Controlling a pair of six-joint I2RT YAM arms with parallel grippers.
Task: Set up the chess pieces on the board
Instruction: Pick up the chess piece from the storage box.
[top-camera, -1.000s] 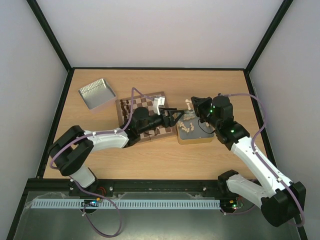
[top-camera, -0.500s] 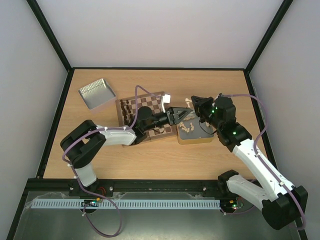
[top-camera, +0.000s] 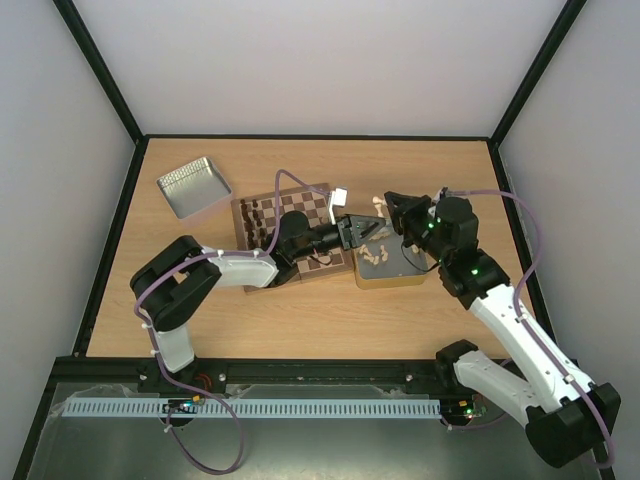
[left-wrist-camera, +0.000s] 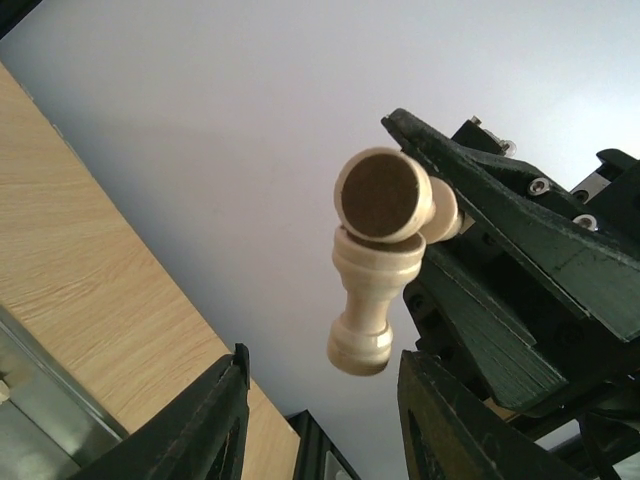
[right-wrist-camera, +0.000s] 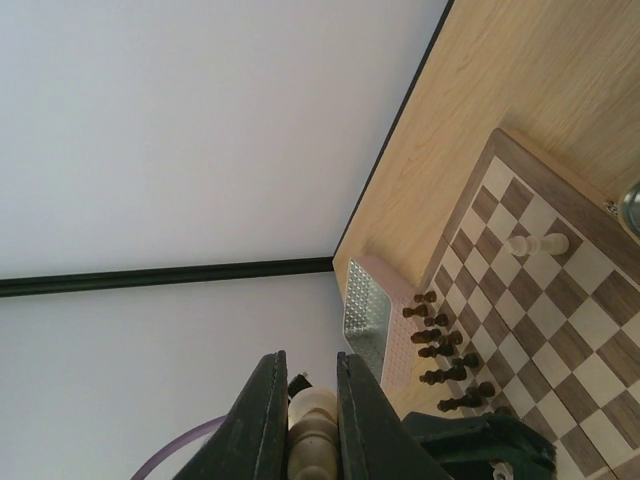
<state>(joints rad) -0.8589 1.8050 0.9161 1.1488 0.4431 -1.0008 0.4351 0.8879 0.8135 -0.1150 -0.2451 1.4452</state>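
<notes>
My right gripper (top-camera: 392, 204) is shut on a cream chess piece (right-wrist-camera: 316, 432), raised above the table's right half. In the left wrist view this piece (left-wrist-camera: 382, 196) shows its brown felt base, and a second cream piece (left-wrist-camera: 366, 298) hangs just under it against the right gripper's fingers (left-wrist-camera: 500, 235). My left gripper (left-wrist-camera: 325, 405) is open right below them, jaws wide apart, touching nothing. In the top view it (top-camera: 366, 229) reaches past the board (top-camera: 300, 197) towards the right gripper. One cream piece (right-wrist-camera: 536, 243) stands on the board (right-wrist-camera: 560, 300).
Dark brown pieces (right-wrist-camera: 440, 345) stand in rows along the board's left side. An empty silver tin (top-camera: 195, 186) sits at the far left. A gold tin (top-camera: 395, 277) right of the board holds several cream pieces (top-camera: 380, 250), under both grippers.
My left arm has stretched to the right, off the board, bringing its open gripper up to the right gripper. The right gripper has shifted slightly right with its piece.
</notes>
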